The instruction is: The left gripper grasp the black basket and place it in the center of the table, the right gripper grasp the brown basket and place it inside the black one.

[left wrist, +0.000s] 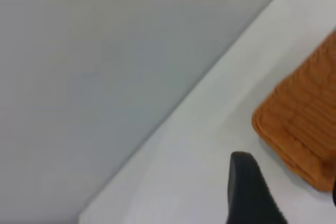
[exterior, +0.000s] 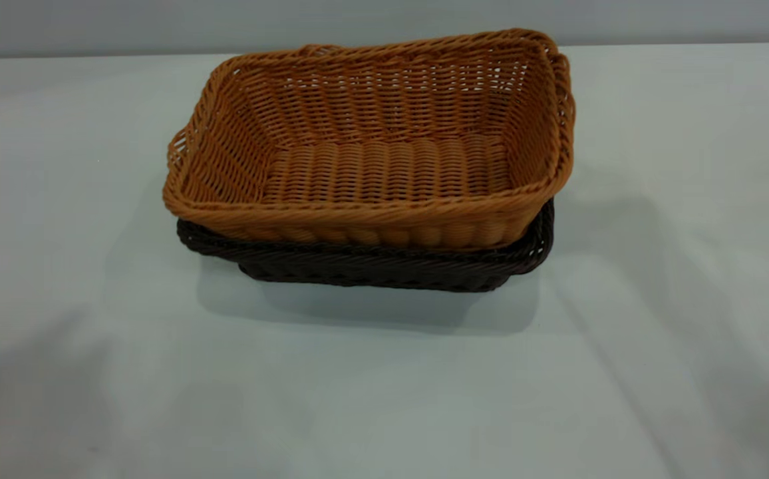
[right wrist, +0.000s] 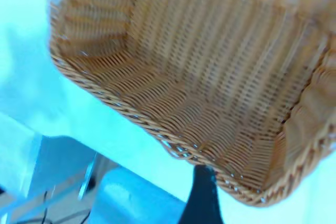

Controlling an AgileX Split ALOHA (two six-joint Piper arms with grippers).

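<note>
One dark finger of the right gripper (right wrist: pixel 202 195) is showing right at the rim of the brown basket (exterior: pixel 384 153); open or closed, I cannot tell. The left gripper (left wrist: pixel 252 190) is hanging high above the table, well away from that basket. The brown basket is sitting inside the black basket (exterior: pixel 384 266), mid-table (exterior: pixel 58 266).

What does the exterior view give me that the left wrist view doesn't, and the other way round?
Only the exterior view shows the black basket and that the brown basket sits nested inside it, slightly askew, with neither arm in frame. Only the left wrist view shows one dark finger of the left gripper, apart from the baskets, plus the grey wall behind. Both show the brown basket and the pale table.
</note>
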